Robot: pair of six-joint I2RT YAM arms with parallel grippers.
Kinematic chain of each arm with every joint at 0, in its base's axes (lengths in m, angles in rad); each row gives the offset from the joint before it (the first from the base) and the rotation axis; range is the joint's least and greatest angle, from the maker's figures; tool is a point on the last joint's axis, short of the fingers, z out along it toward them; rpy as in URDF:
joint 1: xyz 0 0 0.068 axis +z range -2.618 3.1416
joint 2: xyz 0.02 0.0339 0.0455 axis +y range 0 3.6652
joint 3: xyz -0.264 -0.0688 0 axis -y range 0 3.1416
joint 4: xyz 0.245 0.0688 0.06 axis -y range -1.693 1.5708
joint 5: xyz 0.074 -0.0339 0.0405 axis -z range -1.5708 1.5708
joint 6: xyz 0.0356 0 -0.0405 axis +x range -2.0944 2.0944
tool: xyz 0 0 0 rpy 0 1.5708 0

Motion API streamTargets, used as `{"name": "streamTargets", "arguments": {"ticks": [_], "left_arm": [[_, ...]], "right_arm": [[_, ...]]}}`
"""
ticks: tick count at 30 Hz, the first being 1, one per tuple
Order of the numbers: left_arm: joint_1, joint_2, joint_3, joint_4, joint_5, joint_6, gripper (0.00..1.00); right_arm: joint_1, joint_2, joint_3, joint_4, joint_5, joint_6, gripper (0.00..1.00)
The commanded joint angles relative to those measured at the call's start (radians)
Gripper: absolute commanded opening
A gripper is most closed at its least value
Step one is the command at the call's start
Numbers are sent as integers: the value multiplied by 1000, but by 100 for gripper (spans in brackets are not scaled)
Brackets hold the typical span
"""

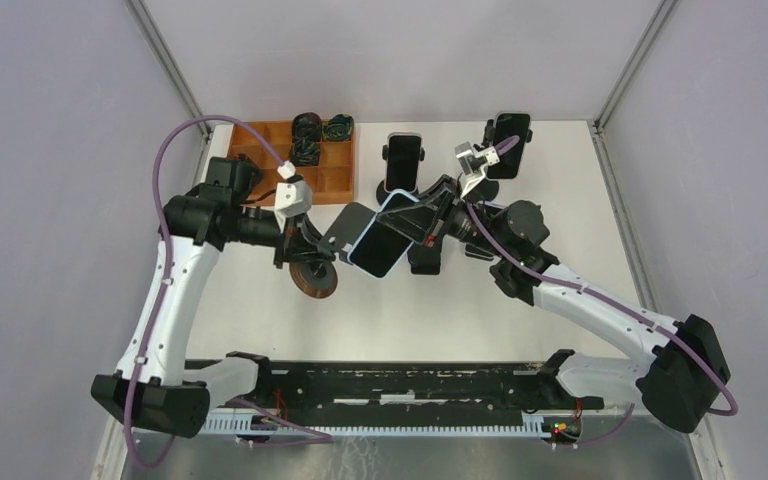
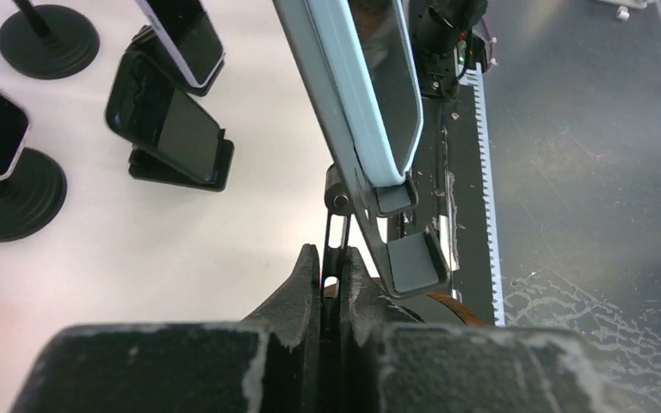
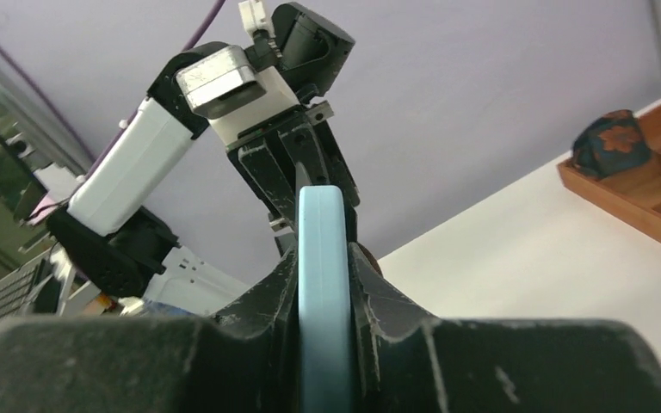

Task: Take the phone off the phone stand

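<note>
One phone [image 1: 382,240] in a pale blue case hangs tilted over the middle of the worktop [image 1: 260,325]. Its lower end sits against a grey lip of the one phone stand [image 1: 343,230] that is held off the surface, the one with a grey cradle and a round brown base.

The right gripper [image 1: 422,218] is clamped on the phone's edge, a finger pressed to each face. The left gripper [image 1: 305,255] is pinched tight on the stand's thin stem, just under the cradle.

Both arms reach inward from the near edge, elbows out, wrists meeting at the centre.

I count four more phones. Two stand upright on black round-based stands near the far edge [image 1: 403,160] [image 1: 509,143]. Two lean on low black stands [image 2: 172,125] [image 2: 185,34] beneath the right arm.

One wooden tray [image 1: 260,150] sits at the far left corner, with three dark bundles [image 1: 305,152] in its compartments; I can't tell what they are.
</note>
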Motion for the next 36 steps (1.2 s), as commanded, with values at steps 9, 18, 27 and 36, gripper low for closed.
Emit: {"name": "streamTargets", "arguments": {"ticks": [9, 18, 27, 36], "left_arm": [[184, 107, 81, -206, 56, 231, 2], [336, 126, 152, 28, 35, 53, 2], [353, 53, 126, 285, 70, -208, 2], [354, 27, 83, 318, 68, -237, 2]], "right_arm": [[-14, 31, -32, 265, -85, 200, 14], [3, 11, -38, -88, -57, -3, 13], [166, 314, 66, -261, -27, -112, 10], [267, 703, 295, -285, -70, -89, 5]]}}
